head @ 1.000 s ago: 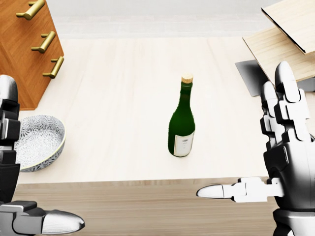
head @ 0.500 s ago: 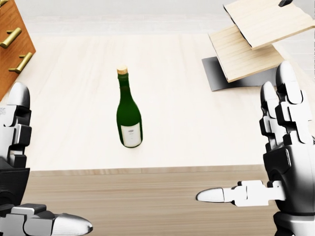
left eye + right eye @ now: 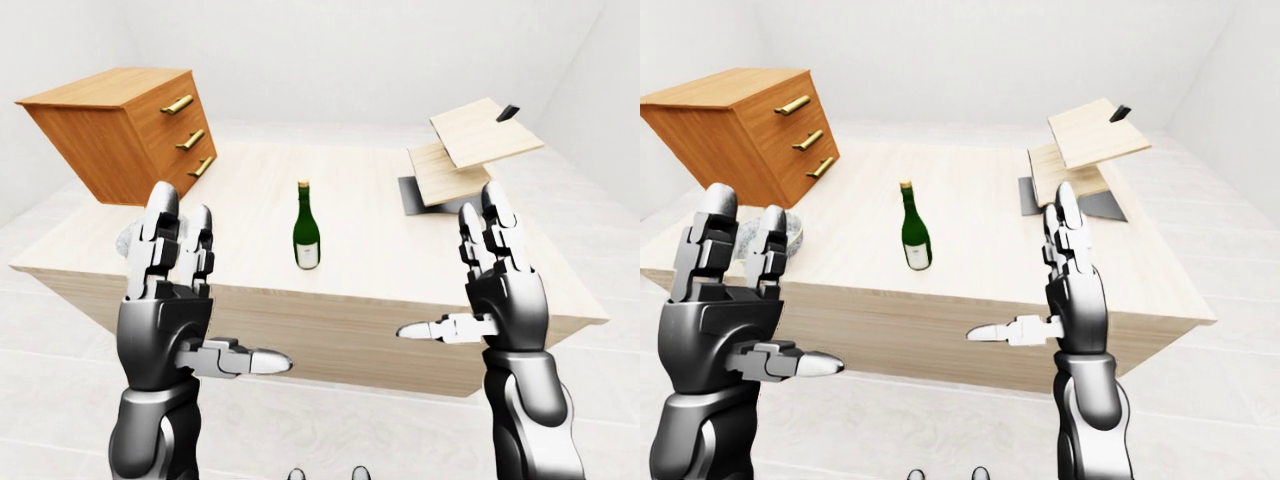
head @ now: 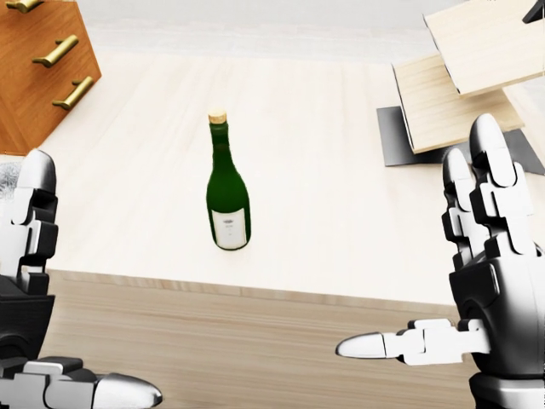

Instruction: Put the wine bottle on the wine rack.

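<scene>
Currently I am holding my left robot hand (image 3: 165,300) and right robot hand (image 3: 500,290) spread and empty, short of the tabletop (image 3: 380,250), since the wine bottle (image 4: 226,192) is standing upright mid-tabletop, well apart from the wine rack (image 3: 470,155).

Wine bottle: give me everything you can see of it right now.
The wine bottle is dark green glass with a tan cork top and a pale label low on its body. It stands upright on the light wooden table, near the table's near edge, between the drawer chest and the rack. Nothing touches it; both robot hands are clear.
</scene>
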Available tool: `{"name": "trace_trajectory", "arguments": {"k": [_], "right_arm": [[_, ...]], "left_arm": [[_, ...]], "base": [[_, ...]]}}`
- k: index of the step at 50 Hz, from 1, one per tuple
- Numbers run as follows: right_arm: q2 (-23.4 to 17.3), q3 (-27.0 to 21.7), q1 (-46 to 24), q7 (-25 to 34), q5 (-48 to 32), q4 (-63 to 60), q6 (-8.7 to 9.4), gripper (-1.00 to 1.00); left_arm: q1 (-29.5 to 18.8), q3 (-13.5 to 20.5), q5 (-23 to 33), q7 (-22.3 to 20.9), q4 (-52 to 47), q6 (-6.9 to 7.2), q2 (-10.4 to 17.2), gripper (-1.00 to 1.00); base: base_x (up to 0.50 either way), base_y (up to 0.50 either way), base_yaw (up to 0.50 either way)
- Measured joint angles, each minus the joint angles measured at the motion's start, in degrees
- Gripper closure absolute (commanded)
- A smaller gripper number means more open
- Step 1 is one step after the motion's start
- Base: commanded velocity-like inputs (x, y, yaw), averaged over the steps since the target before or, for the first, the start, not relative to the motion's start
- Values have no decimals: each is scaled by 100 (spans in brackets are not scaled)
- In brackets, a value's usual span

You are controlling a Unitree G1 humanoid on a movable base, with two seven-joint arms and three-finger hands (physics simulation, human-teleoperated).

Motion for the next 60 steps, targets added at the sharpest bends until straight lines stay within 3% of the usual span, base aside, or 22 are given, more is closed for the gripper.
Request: {"name": "trace_trajectory", "arguments": {"k": [24, 29, 49, 60], "right_arm": [[29, 63, 163, 17, -187, 204, 0, -100], [34, 104, 154, 31, -210, 211, 0, -100], [30, 269, 174, 42, -372, 194, 0, -100], [27, 328, 162, 12, -434, 178, 0, -100]], "left_arm": [[72, 39, 16, -55, 42, 0, -11, -100], [72, 37, 18, -53, 57, 0, -12, -100], [14, 116, -91, -29, -66, 0, 3, -100], [-23, 211, -200, -16, -271, 0, -2, -100]], "base": [[0, 0, 50], [0, 0, 0], [21, -45, 0], [1, 0, 0]]}}
